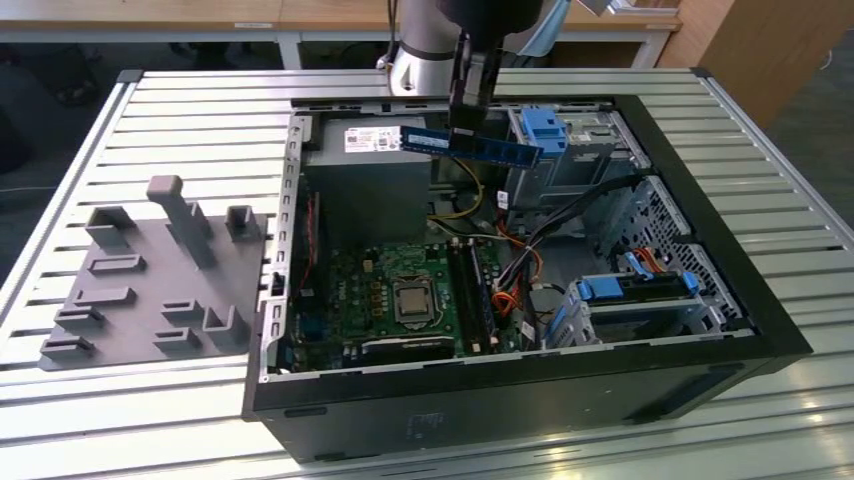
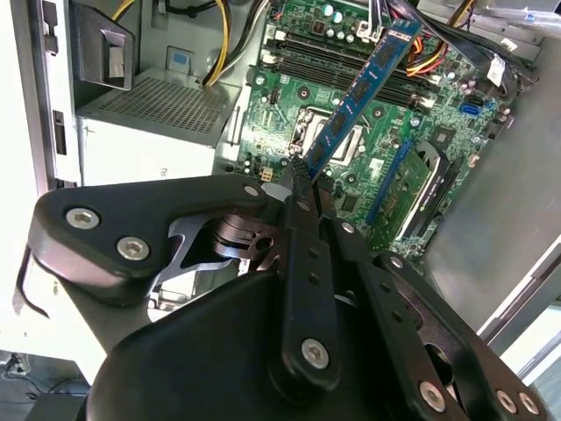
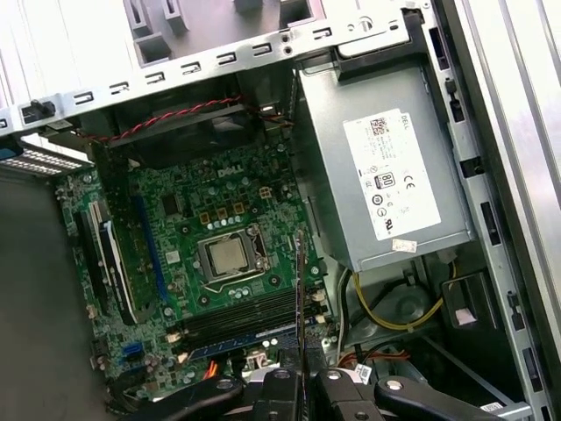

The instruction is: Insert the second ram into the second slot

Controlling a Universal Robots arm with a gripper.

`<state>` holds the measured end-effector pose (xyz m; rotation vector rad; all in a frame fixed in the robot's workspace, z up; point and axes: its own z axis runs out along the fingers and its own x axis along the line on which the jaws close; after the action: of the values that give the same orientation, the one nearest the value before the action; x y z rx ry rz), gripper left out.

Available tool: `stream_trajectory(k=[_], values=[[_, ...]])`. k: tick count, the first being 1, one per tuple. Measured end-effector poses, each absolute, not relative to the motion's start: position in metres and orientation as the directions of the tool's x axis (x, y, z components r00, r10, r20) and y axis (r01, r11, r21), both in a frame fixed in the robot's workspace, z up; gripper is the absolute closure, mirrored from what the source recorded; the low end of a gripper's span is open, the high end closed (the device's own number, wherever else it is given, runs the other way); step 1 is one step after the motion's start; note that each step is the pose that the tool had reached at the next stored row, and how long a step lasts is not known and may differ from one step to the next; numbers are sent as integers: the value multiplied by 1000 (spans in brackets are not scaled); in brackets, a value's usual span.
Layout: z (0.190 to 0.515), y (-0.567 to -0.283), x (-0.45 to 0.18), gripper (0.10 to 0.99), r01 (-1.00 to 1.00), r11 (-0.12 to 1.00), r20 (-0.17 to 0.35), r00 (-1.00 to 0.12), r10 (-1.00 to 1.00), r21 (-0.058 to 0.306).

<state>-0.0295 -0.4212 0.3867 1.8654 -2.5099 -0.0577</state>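
The slatted bench [image 1: 200, 110] carries an open computer case [image 1: 534, 390] lying on its side. Inside, the motherboard [image 1: 360, 290] faces upward. The second ram [image 1: 487, 147] hangs roughly level above the case, well apart from the memory slots [image 1: 470, 290]. The gripper [image 1: 470, 125] is clenched on the second ram.
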Motion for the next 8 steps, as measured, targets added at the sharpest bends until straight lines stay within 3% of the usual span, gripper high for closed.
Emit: stream_trajectory(k=[8], values=[[387,-421,-30,949,-952,304,-11,-304,-952,38]])
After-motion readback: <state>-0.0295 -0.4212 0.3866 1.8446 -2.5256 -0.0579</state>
